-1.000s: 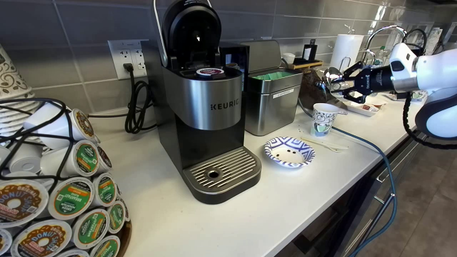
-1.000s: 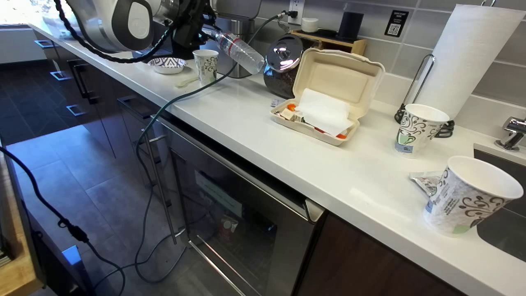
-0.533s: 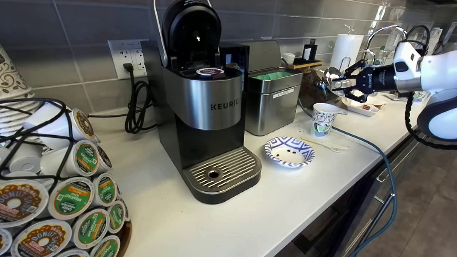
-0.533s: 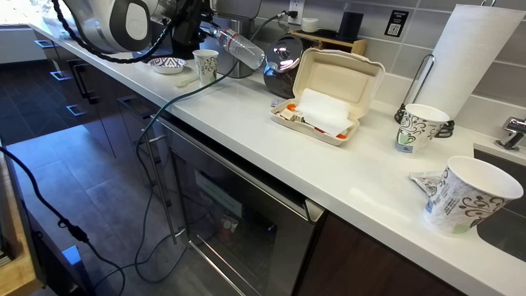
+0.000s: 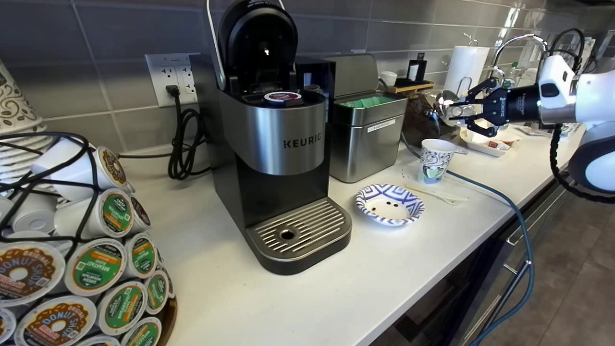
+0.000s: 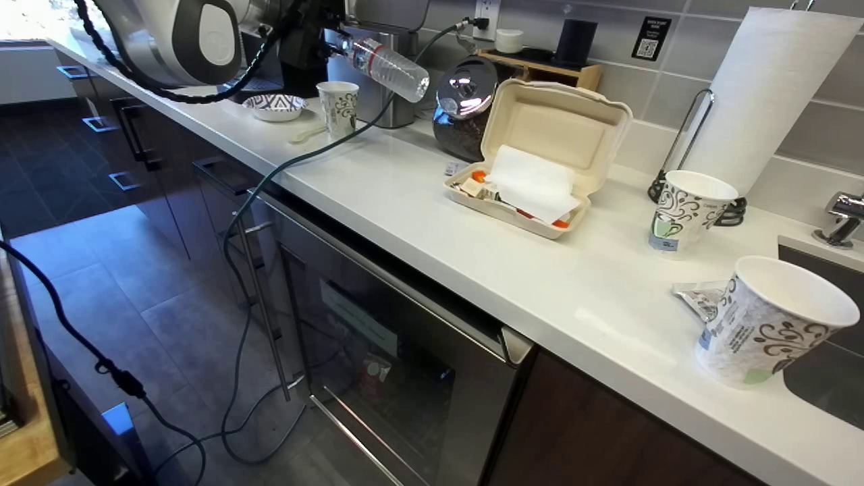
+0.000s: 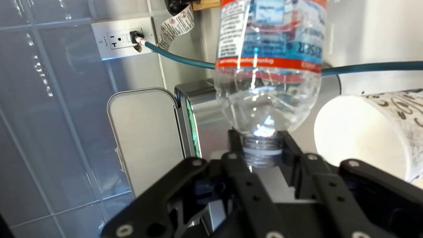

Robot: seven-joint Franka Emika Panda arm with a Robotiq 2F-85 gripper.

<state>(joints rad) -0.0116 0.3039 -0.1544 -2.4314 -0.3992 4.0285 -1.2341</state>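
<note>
Wrist view catches a clear plastic bottle, its slim neck clenched between black fingers. Seen in an exterior view, it hangs aslant above the counter, between the front and back edges, base pointing toward the sink. A paper cup stands near and below the fingers, apart from the bottle; a metal bin sits by the counter's back edge, a patterned bowl closer to the front edge. Carrying appears to be the step in hand: the hold is made, the bottle is off the counter and not yet set down. Whether anything is inside cannot be told. Any next move would call for firm pressure on the neck, a steady tilt and a path clear of the cup's rim and the blue-green cable.
</note>
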